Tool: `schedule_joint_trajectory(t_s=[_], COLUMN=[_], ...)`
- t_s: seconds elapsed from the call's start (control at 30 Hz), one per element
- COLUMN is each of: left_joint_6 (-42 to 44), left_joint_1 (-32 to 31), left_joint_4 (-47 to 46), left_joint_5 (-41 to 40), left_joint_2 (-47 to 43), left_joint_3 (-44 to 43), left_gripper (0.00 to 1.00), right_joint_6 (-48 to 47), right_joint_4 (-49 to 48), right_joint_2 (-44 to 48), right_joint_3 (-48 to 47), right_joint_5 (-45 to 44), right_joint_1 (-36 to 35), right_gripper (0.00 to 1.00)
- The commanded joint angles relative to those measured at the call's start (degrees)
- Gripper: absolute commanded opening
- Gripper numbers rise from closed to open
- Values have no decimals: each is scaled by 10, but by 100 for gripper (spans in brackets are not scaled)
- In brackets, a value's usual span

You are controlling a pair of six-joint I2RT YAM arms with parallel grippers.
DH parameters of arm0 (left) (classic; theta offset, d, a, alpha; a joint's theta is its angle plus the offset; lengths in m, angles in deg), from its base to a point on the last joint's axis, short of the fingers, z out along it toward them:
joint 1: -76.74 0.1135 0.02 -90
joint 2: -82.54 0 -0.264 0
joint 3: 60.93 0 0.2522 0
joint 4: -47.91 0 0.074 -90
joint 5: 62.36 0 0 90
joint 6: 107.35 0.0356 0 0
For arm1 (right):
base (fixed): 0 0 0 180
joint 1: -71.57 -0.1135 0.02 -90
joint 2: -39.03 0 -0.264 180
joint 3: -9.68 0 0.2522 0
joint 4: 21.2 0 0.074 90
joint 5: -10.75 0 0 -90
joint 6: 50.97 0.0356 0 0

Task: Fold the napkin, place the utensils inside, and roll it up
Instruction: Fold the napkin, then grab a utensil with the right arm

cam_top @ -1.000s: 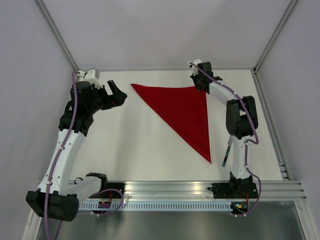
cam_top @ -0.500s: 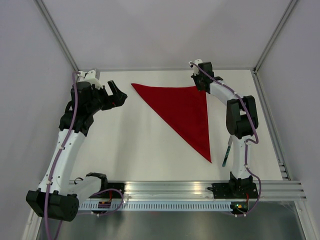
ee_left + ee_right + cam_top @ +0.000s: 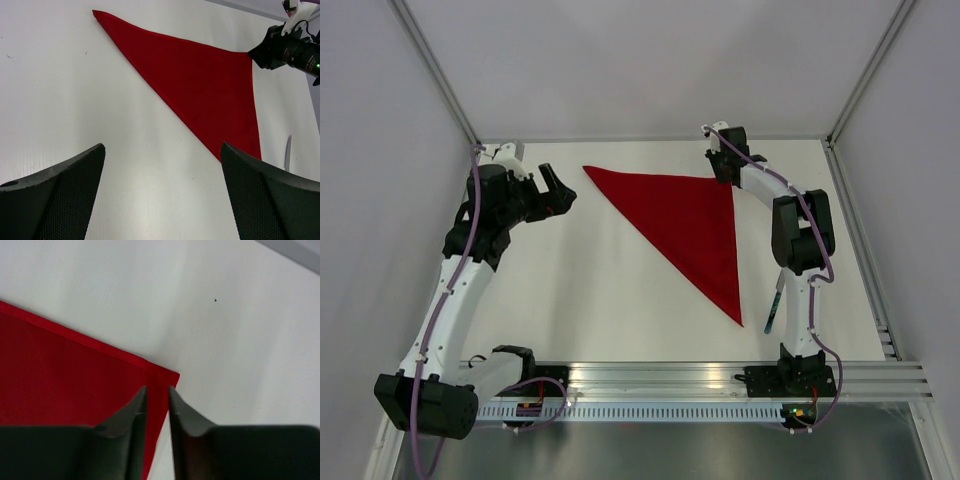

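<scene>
The napkin [image 3: 685, 220] lies flat on the white table [image 3: 600, 290], folded into a red triangle with its long edge running from the far left point down to the near right point. The knife [image 3: 772, 308] sits apart from it, close by the right arm's base and partly hidden behind it. The right gripper [image 3: 157, 390] hangs over the napkin's far right corner with its fingers only a slim gap apart and nothing pinched, while the left gripper [image 3: 555, 187] hovers spread wide above bare table just left of the far left point.
</scene>
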Motion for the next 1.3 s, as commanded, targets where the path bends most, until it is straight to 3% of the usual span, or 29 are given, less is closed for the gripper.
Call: schedule_joint_trajectory(t_s=[0.0, 0.1, 0.17, 0.43, 0.57, 0.73, 0.97, 1.27], left_joint_6=[-27, -36, -44, -94, -104, -117, -121, -115], left_joint_1=[3, 2, 2, 2, 2, 1, -1, 0], left_joint_4=[-28, -42, -52, -136, -173, -217, -255, -263], left_joint_5=[16, 24, 24, 62, 81, 110, 136, 144], left_joint_2=[-2, -6, -11, -43, -50, -53, -44, -51], left_joint_3=[8, 22, 32, 104, 130, 162, 186, 195], left_gripper=[100, 100, 100, 100, 100, 100, 100, 100], right_joint_6=[8, 14, 20, 52, 21, -37, -101, -102], right_joint_4=[1, 16, 29, 165, 240, 312, 422, 462], right_joint_2=[-15, -6, 7, 164, 281, 369, 376, 335], right_joint_3=[-33, -41, -41, 73, 224, 357, 396, 401], right_joint_5=[-25, -30, -28, 68, 118, 117, 126, 121], right_joint_1=[7, 12, 14, 75, 122, 189, 209, 199], right_gripper=[37, 56, 58, 58, 58, 58, 59, 57])
